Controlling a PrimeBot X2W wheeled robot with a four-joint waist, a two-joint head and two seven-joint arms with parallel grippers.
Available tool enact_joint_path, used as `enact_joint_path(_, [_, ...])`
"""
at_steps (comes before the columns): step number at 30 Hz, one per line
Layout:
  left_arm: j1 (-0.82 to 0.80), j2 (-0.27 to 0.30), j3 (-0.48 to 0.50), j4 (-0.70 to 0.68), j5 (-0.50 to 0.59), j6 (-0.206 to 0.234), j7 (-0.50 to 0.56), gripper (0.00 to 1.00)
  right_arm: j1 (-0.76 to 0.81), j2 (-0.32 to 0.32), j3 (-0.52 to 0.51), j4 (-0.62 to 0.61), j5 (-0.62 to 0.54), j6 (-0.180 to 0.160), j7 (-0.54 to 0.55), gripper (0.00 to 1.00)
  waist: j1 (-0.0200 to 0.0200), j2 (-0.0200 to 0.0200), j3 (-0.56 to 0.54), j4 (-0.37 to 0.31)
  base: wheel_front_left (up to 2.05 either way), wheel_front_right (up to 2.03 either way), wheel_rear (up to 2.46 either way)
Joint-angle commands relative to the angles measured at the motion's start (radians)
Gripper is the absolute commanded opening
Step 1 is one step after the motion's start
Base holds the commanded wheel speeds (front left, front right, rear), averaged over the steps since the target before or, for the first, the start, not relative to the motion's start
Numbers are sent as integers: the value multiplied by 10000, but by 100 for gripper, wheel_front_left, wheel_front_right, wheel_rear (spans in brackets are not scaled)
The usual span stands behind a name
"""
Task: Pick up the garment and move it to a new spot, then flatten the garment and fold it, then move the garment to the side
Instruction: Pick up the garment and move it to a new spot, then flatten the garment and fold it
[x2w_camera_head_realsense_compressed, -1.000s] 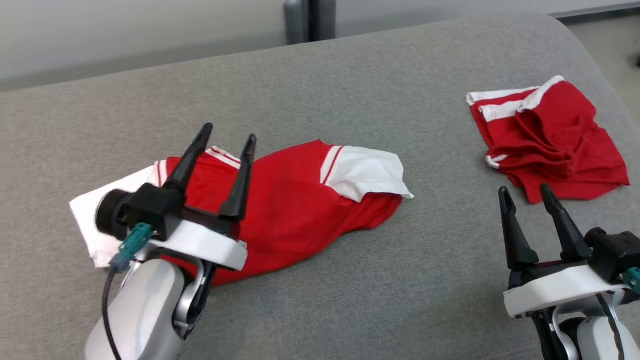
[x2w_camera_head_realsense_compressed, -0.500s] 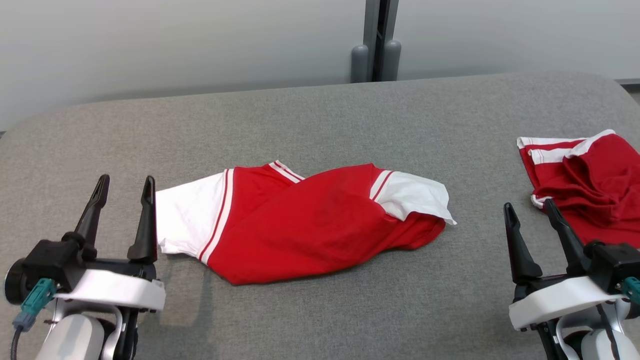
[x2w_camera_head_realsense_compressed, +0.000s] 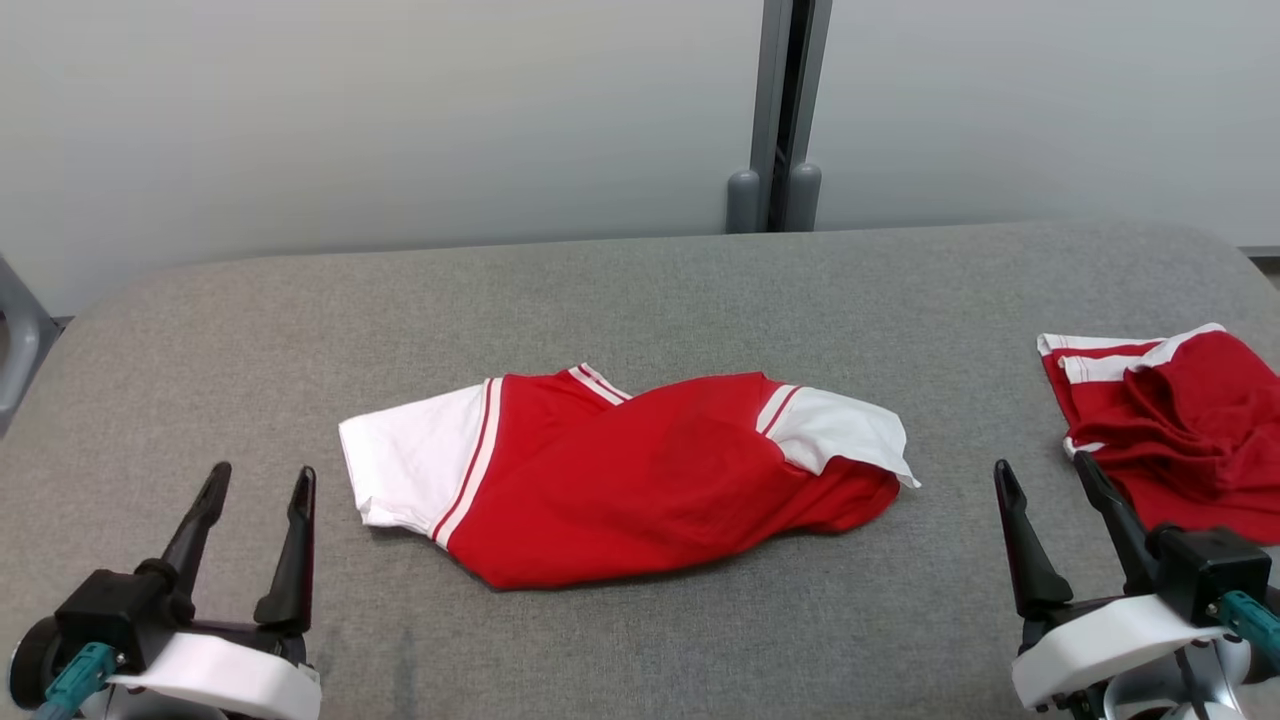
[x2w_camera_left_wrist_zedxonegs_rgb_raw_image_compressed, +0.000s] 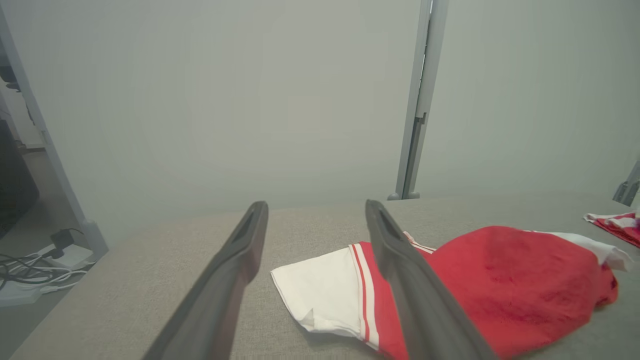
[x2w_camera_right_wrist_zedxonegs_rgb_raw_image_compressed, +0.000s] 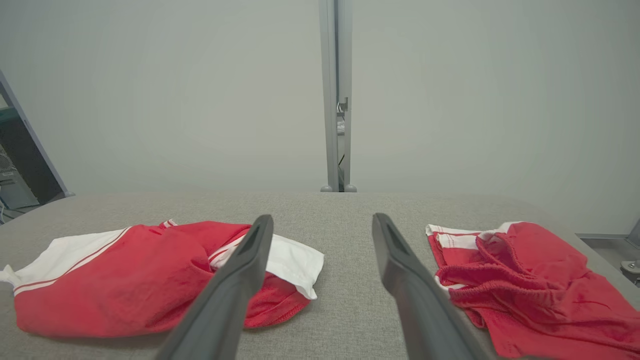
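The garment (x2w_camera_head_realsense_compressed: 640, 470), a red shirt with white sleeves, lies folded and rumpled in the middle of the grey padded table (x2w_camera_head_realsense_compressed: 640, 290). My left gripper (x2w_camera_head_realsense_compressed: 262, 473) stands open at the lower left, apart from the garment's white left sleeve. My right gripper (x2w_camera_head_realsense_compressed: 1041, 464) stands open at the lower right, with nothing between its fingers. In the left wrist view, the left gripper (x2w_camera_left_wrist_zedxonegs_rgb_raw_image_compressed: 316, 205) frames the white sleeve of the garment (x2w_camera_left_wrist_zedxonegs_rgb_raw_image_compressed: 500, 280). In the right wrist view, the right gripper (x2w_camera_right_wrist_zedxonegs_rgb_raw_image_compressed: 322, 217) points at bare table, with the garment (x2w_camera_right_wrist_zedxonegs_rgb_raw_image_compressed: 125, 280) to its left.
A second red piece of clothing with white stripes (x2w_camera_head_realsense_compressed: 1170, 430) lies crumpled near the table's right edge, also in the right wrist view (x2w_camera_right_wrist_zedxonegs_rgb_raw_image_compressed: 530, 280). A grey post (x2w_camera_head_realsense_compressed: 785, 110) stands against the pale wall behind. Cables (x2w_camera_left_wrist_zedxonegs_rgb_raw_image_compressed: 30, 270) lie on the floor off the left end.
The head camera has tilted up and swung, shifting the whole picture. My left gripper has drawn back off the garment's left part to the lower left. The garment lies free.
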Motion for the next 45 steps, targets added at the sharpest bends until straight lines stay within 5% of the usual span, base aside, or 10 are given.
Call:
enact_joint_path(1, [35,72,0,-46,12,21,0,100,97,-48,-21,-31,-70,-7,34,100,0,-1,-53,-3,0,0,0])
enact_joint_path(45, [431,192,-453,-794,-52,440,504,100,451,-49,-70,-427,-16,-8,319,100,0,-1,-132,126,0,0,0])
